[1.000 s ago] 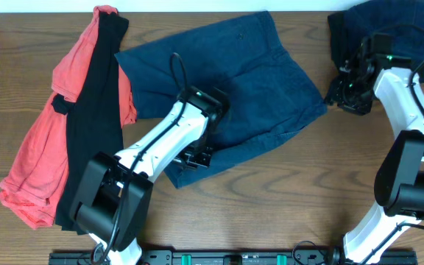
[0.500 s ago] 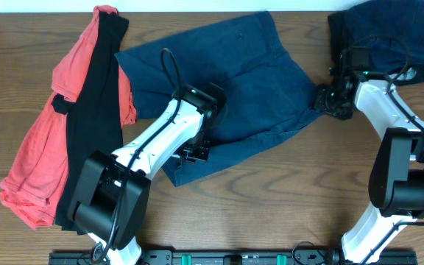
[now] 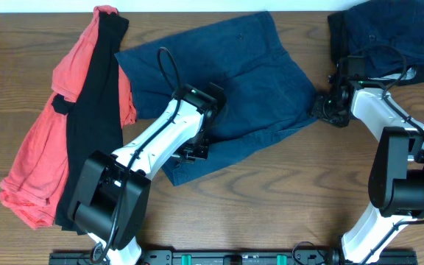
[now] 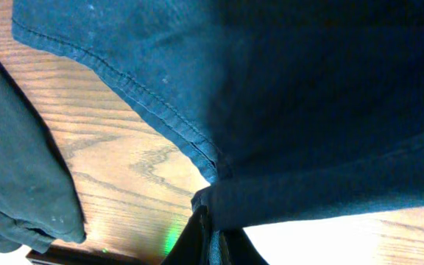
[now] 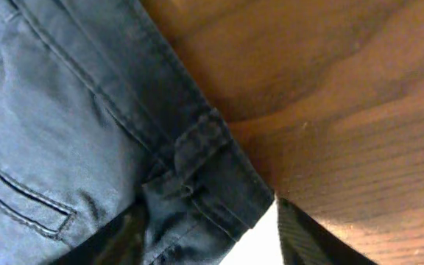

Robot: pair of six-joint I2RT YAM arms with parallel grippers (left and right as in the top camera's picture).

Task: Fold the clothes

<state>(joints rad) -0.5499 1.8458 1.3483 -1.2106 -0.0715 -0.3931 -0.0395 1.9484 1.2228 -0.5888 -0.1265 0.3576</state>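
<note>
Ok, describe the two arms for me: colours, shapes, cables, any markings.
They match. The left arm and right arm have smooth white shells joined by chunky black round joints. The left gripper and right gripper are black. A thin black cable loops off each wrist. A small green light glows on the right one.

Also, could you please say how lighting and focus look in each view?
Overhead: even light, sharp. Left wrist: the shorts go nearly black at right, a blown-out white patch below. Right wrist: the fingers are blurred, white glare between them.
</note>
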